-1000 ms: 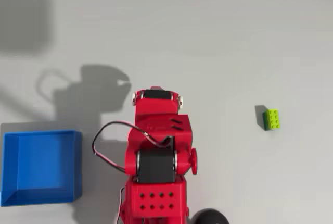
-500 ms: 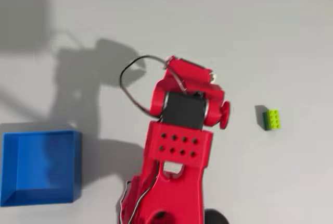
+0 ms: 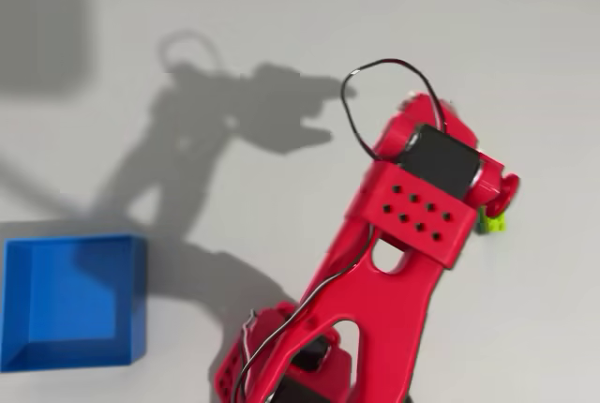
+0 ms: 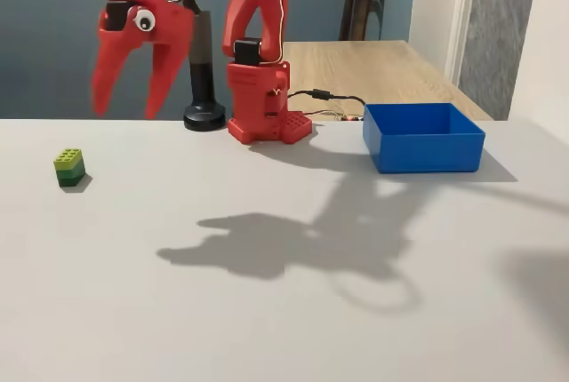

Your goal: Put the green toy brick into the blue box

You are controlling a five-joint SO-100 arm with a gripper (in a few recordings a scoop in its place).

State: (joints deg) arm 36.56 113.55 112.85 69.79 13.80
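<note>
Brick (image 4: 69, 167) sits on matte grey table (image 4: 284, 311), left side in fixed view, studded lime top over darker green base. Overhead view: only sliver of brick (image 3: 491, 223) peeks out past glossy red arm (image 3: 403, 234). Gripper (image 4: 133, 93) hangs well above table, up and right of brick, tapered red fingers spread apart, holding nothing. Box (image 4: 423, 137) far right, well apart from brick; square, shallow, thin bright-blue plastic walls, flat bottom (image 3: 70, 302).
</note>
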